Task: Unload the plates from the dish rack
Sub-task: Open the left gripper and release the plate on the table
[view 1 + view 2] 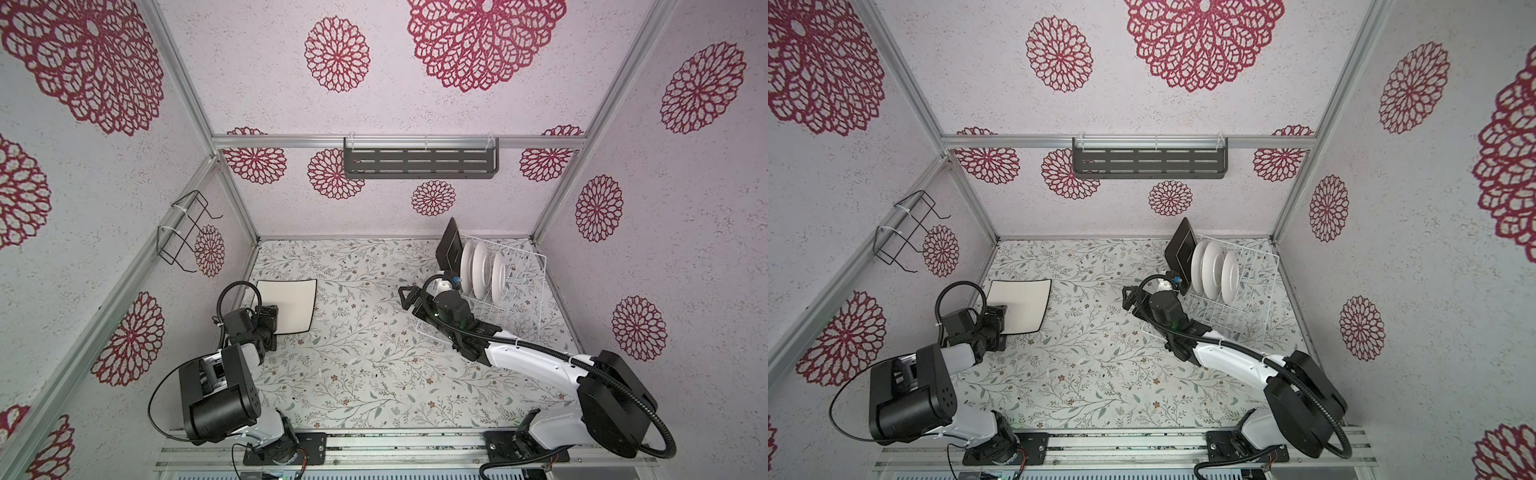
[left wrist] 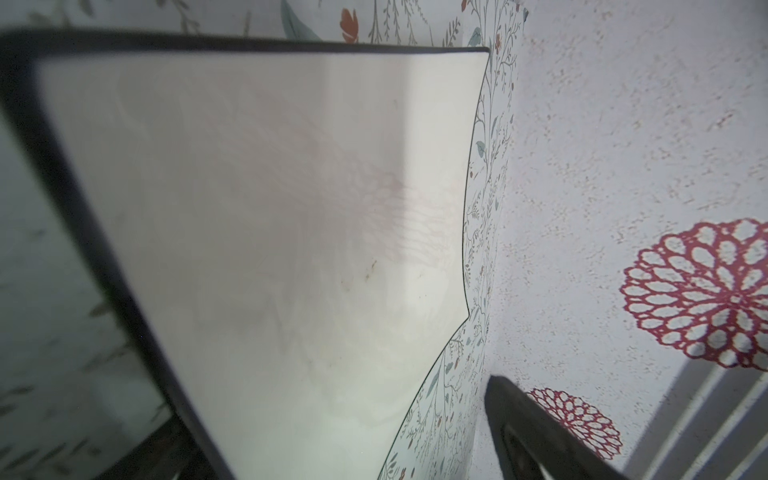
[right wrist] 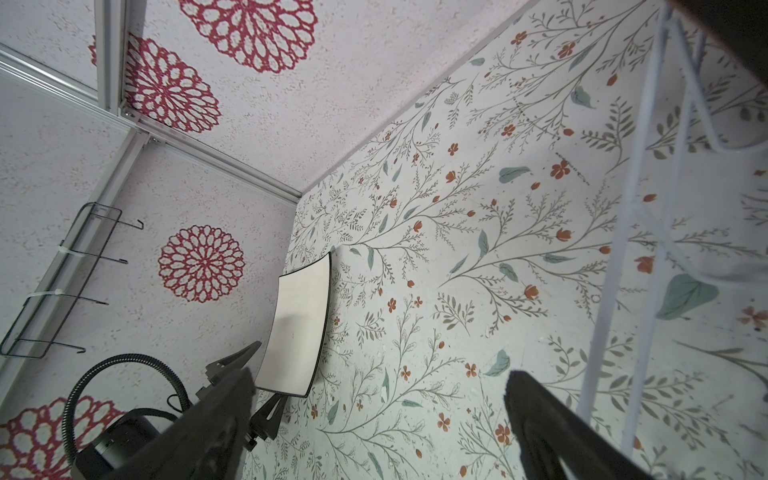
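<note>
The square white plate with a dark edge lies on the table at the left. My left gripper is open at its near-left edge. One finger stands clear of the plate and the other is partly hidden behind it. In the dish rack at the back right stand a square black plate and three round white plates. My right gripper hangs open and empty just left of the rack, pointing left over the table.
A dark grey slotted shelf hangs on the back wall. A small black wire holder hangs on the left wall. The left wall and a frame post stand close behind the white plate. White rack wires run beside my right gripper.
</note>
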You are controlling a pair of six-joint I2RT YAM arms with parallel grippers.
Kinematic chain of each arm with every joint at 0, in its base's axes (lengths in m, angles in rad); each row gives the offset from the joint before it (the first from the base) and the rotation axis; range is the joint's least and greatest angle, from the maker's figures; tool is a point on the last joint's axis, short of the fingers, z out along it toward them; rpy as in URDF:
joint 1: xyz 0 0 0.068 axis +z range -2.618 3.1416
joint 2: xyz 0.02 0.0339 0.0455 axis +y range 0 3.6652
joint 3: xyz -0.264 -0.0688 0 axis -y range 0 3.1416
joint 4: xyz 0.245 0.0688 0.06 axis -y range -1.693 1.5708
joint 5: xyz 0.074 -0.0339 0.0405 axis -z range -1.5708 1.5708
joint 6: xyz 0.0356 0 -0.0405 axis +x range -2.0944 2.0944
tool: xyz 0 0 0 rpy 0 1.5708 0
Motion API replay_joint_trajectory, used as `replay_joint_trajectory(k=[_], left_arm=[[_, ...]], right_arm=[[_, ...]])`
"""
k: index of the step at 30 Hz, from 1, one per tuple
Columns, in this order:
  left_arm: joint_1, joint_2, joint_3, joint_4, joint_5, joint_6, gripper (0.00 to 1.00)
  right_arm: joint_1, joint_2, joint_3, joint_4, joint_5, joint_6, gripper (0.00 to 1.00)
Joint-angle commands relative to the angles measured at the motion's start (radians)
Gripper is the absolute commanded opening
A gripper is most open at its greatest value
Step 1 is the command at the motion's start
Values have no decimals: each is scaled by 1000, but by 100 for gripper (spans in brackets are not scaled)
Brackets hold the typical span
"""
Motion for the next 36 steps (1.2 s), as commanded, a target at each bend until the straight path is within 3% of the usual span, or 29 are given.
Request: replay_joint_trajectory(k=[1, 18, 27, 36], left_arm=[[5, -34, 30, -29, -13, 46, 97], [6, -99, 19, -228, -25, 134, 97], [6, -279, -15, -366, -78, 197, 97], [3, -453, -17, -420, 42, 178, 97]], right_arm=[[4, -48, -9, 29, 18, 9, 98], [3, -74, -47, 67, 7, 4, 98], [3, -86, -65, 90, -7, 5, 98], [3, -140, -79, 62, 30, -22, 98]])
